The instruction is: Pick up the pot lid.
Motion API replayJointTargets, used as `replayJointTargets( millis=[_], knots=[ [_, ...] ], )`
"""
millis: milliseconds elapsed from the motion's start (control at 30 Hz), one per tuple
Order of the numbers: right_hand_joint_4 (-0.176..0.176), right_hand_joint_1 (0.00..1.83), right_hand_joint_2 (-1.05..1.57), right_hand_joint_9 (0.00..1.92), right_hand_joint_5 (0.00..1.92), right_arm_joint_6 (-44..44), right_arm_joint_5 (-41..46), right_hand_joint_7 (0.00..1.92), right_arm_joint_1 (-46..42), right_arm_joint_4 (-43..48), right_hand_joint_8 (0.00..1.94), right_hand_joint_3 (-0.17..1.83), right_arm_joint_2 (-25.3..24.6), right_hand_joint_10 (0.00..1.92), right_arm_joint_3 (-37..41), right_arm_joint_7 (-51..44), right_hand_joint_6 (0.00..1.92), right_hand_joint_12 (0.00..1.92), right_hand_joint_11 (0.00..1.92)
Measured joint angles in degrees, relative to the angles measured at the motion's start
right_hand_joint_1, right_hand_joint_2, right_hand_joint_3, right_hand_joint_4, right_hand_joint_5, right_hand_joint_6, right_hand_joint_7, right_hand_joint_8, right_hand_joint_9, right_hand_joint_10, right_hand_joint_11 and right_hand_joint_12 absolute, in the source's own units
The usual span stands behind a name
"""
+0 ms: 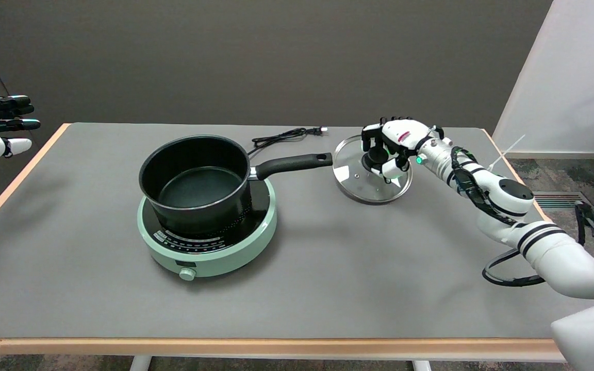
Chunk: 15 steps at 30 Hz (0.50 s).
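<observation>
Holding: my right hand is closing its fingers around the black knob at the centre of the pot lid, so I am reading it as grasping the lid by that knob.
Lid position: the pot lid is sitting at the far right part of the table, just beside the tip of the pot handle but not touching it.
Lid orientation: it is a round glass disc with a metal rim, so I am seeing no long axis; its knob is pointing up, and its near edge is looking low against the table while the far edge is appearing slightly raised, though I cannot tell whether it is lifting clear.
Arm pose: my right arm is reaching in from the lower right, stretching up and to the left, with the hand arching palm-down over the knob.
Pot: the black pot is standing upright on the green cooker, its handle pointing right toward the lid, and it is showing only a bare dark interior.
Cord: a black power cord is lying behind the pot near the table's far edge.
</observation>
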Motion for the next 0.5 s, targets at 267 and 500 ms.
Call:
replayJointTargets(
  millis=[267, 500],
  knots=[
    [0.176, 1.44, 0.82, 0.79, 0.51, 0.1, 0.5, 0.82, 0.1, 0.4, 1.45, 0.78, 0.0, 1.74, 0.2, 0.1, 1.47, 1.84, 0.78],
    [0.176, 1.34, 0.82, 0.76, 0.48, 0.1, -0.4, 0.78, 0.4, 0.5, 1.63, 0.88, 0.0, 1.92, 0.1, 0.1, 1.72, 1.92, 0.73]
  ],
)
